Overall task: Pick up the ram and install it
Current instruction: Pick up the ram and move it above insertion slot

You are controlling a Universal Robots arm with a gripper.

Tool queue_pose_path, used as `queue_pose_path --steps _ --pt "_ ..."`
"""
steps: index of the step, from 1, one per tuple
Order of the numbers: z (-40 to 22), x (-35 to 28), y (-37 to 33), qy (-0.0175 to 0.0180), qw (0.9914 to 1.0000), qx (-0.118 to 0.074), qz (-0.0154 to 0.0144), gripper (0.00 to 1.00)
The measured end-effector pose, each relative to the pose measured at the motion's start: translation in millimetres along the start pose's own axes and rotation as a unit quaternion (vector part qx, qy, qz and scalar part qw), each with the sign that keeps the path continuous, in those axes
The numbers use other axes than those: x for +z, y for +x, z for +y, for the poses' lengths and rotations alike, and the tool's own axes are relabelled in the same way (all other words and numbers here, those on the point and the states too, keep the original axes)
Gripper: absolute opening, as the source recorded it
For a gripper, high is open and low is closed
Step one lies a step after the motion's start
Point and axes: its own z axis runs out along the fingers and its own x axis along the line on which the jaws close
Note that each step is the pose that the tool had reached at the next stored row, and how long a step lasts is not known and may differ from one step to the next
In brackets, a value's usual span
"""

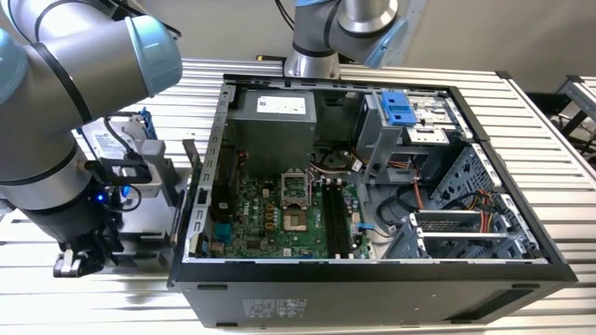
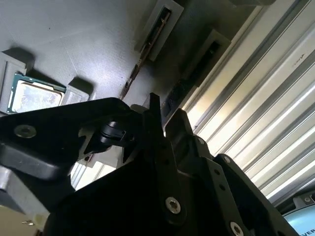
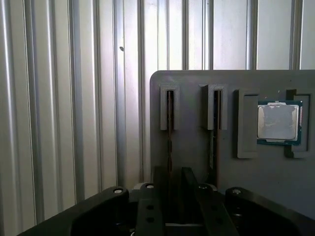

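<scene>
Ram (image 3: pixel 170 128) stands on edge in a slot of the gray tray (image 3: pixel 192 142), the slot farther from the CPU (image 3: pixel 278 122). A second stick (image 3: pixel 215 128) stands in the slot nearer the CPU. The ram is in the tray, not yet in the case.

Your gripper (image 3: pixel 174 171) is right at the ram's near end. Its fingers (image 3: pixel 160 181) are spread a little, one on each side of the stick's line, and a strip of tray shows between them. You cannot tell whether either finger touches the stick.

In the second wrist view the ram (image 2: pixel 143 51) runs along its slot toward the gripper (image 2: pixel 166 117), where light shows through the narrow gap between the fingers (image 2: pixel 155 110). The CPU (image 2: pixel 34 96) lies off to one side on the tray (image 2: pixel 88 44).

In the exterior view the gripper (image 1: pixel 77 262) is low at the exterior view's left, over the tray (image 1: pixel 147 220) on the ribbed table (image 1: pixel 549 160), just beside the open case (image 1: pixel 373 283). The black slots (image 1: pixel 340 220) inside the case are well apart from it.
</scene>
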Motion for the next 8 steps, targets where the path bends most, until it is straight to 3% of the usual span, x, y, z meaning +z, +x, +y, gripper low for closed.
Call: queue_pose_path --steps 8 --pt "-0.1 0.0 0.0 0.0001 0.99995 -0.010 0.0003 1.00"
